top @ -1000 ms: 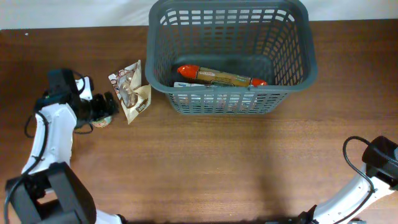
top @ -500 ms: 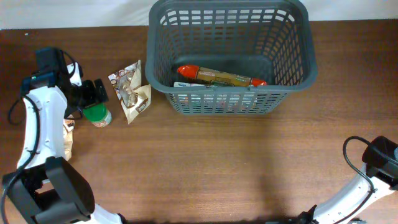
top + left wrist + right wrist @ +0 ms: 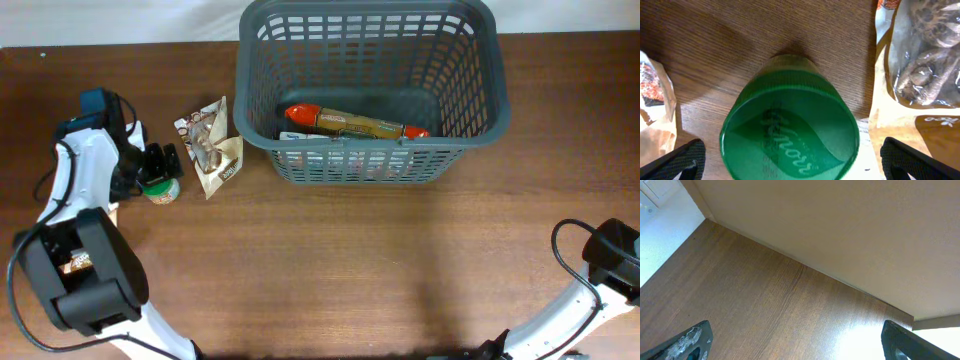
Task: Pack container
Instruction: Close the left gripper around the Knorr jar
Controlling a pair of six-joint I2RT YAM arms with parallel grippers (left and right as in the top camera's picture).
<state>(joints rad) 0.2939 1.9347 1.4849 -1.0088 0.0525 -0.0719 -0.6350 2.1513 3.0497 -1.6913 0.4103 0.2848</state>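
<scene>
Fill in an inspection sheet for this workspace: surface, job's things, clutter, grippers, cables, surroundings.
Surface: brown wooden table.
Job's things: dark grey basket at the far edge, holding a long red-ended packet.
Clutter: green-lidded jar upright, pouch lying between it and the basket.
Grippers: left gripper open, fingers either side of the jar's lid; right gripper open, holding nothing.
Cables: black cable looping by the right arm.
Surroundings: white wall beyond the table.

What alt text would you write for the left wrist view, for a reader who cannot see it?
A green ribbed lid embossed Knorr fills the frame from above, on a wooden table between the open left gripper's tips. A clear-windowed pouch lies at right.
</scene>
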